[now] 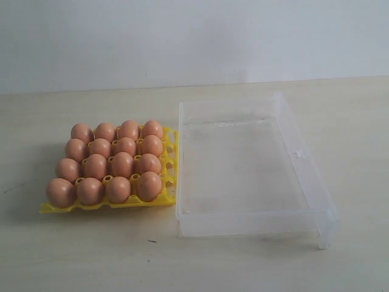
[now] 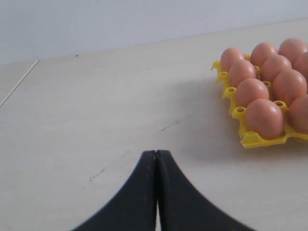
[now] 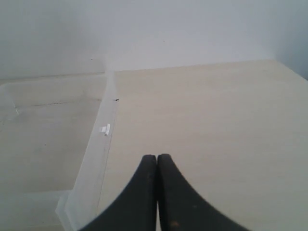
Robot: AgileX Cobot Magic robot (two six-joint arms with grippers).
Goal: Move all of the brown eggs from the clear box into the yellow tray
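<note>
Far left of the worktop [image 1: 91,255]: the tray [image 1: 103,207], with all sixteen eggs [image 1: 109,164] sitting in it, four by four. The eggs hide most of it, so only the front rim, the right edge and a few posts poke out.

The box [image 1: 255,219] is just beside its right edge; can't tell if they touch. It's clear plastic on a pale top, so the far wall is hard to pick out.

The left gripper [image 2: 156,154] only shows in its own wrist view: jaws pressed together over bare worktop, bases cut off by the frame. The tray [image 2: 252,139] is also cropped there, so only some eggs [image 2: 264,118] show.

Right gripper [image 3: 157,158]: same deal, jaws together, next to the box [image 3: 91,163] wall. There's a small white tab [image 3: 105,129] on that wall, too tiny to read anything off it.
</note>
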